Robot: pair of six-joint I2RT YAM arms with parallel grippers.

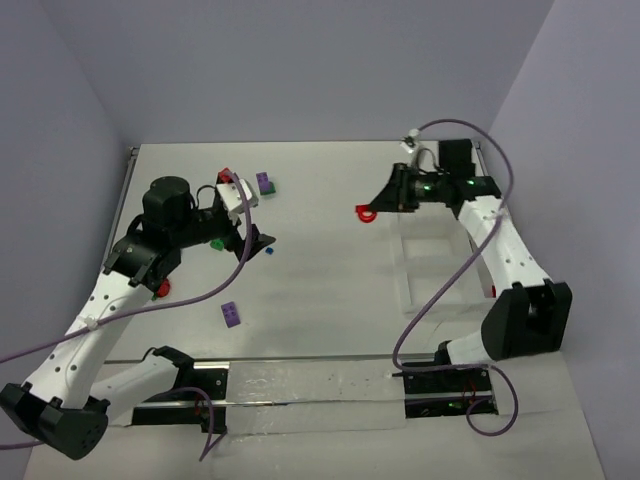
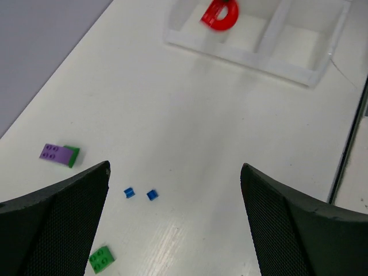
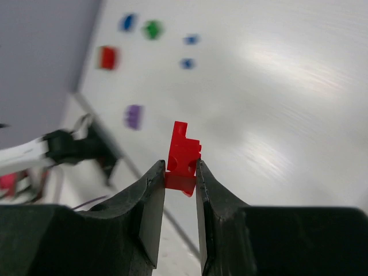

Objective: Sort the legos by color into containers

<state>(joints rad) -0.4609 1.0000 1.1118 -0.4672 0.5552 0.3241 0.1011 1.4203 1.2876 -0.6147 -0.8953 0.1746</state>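
Observation:
My right gripper [image 1: 376,208] [image 3: 180,172] is shut on a red lego [image 1: 367,212] [image 3: 184,155] and holds it in the air just left of the white tray [image 1: 406,285]. The red lego also shows in the left wrist view [image 2: 219,14], in front of the tray [image 2: 253,57]. My left gripper [image 1: 256,238] [image 2: 175,168] is open and empty above the table. Two tiny blue legos [image 2: 129,192] [image 2: 152,195] lie near its left finger. A green lego [image 2: 101,259] and a purple-and-green pair [image 2: 59,153] lie further left.
On the left half of the table lie a purple lego [image 1: 231,313], a red lego [image 1: 160,290], a green lego [image 1: 216,242], a blue one [image 1: 268,251], a purple-and-green pair [image 1: 265,183] and a red one [image 1: 225,175]. Walls stand behind and at both sides.

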